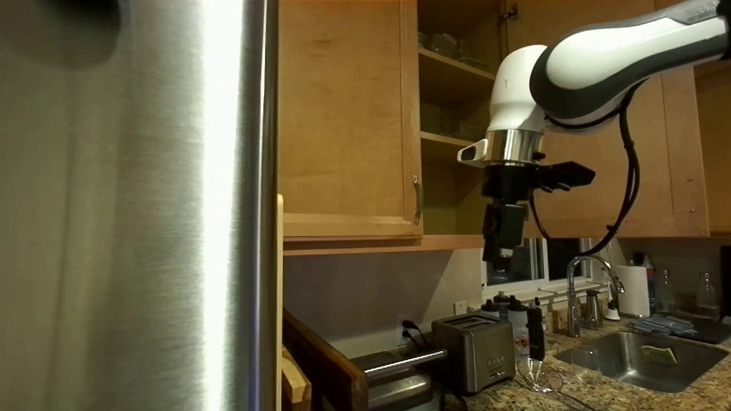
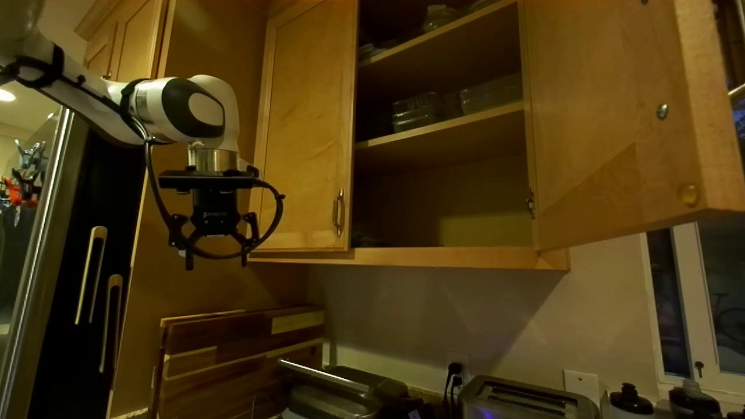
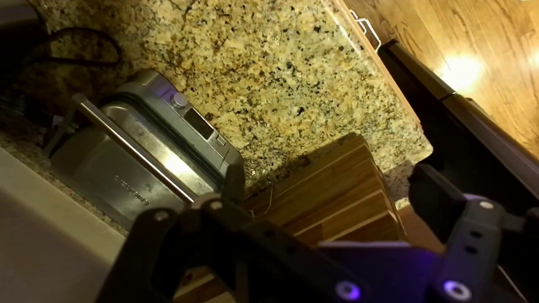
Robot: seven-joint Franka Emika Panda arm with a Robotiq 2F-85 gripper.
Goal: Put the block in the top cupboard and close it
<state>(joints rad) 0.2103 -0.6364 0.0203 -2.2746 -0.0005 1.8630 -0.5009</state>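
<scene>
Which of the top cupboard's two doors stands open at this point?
The door nearer the window, swung outward so the shelves show; its twin, nearer the fridge, is shut.

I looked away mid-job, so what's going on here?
The robot arm is handling nothing: its fingers are spread with nothing between them. It hangs near the top cupboard, where one door stands open, so closing is left to do. I can't make out the block in any view.

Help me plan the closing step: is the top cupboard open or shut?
Open on one side: both exterior views show one door swung out, exposing the shelves; the neighbouring door is shut.
</scene>
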